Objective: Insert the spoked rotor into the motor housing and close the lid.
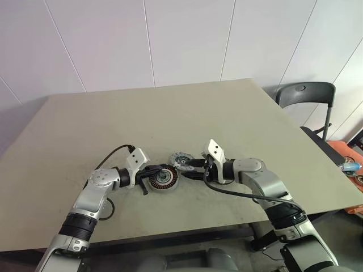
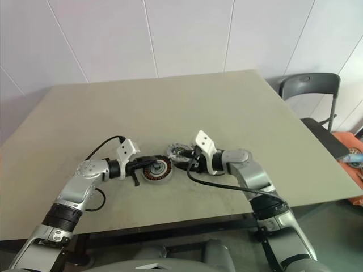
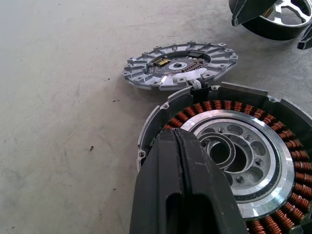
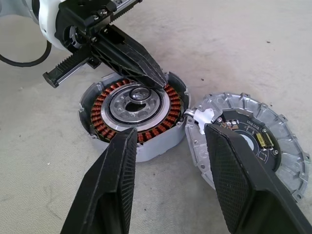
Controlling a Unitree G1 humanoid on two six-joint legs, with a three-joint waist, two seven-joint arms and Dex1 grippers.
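Observation:
The motor housing (image 1: 164, 181), a round puck with copper windings and a silver centre, lies open on the table. Its lid (image 3: 178, 66), a finned silver disc, lies flat beside it, joined by a small white hinge. My left gripper (image 4: 155, 80) is shut, its tip over the housing's near rim and windings. My right gripper (image 4: 169, 130) is open and empty, pointing at the gap between housing and lid. The spoked rotor (image 3: 280, 17), a dark-rimmed ring with silver spokes, shows beside the right fingers. I cannot tell whether they touch it.
The grey table (image 1: 170, 113) stretches bare behind the parts; its front edge is close below both arms. A black chair (image 1: 306, 93) stands off the table's right corner. A black cable loops from the left wrist.

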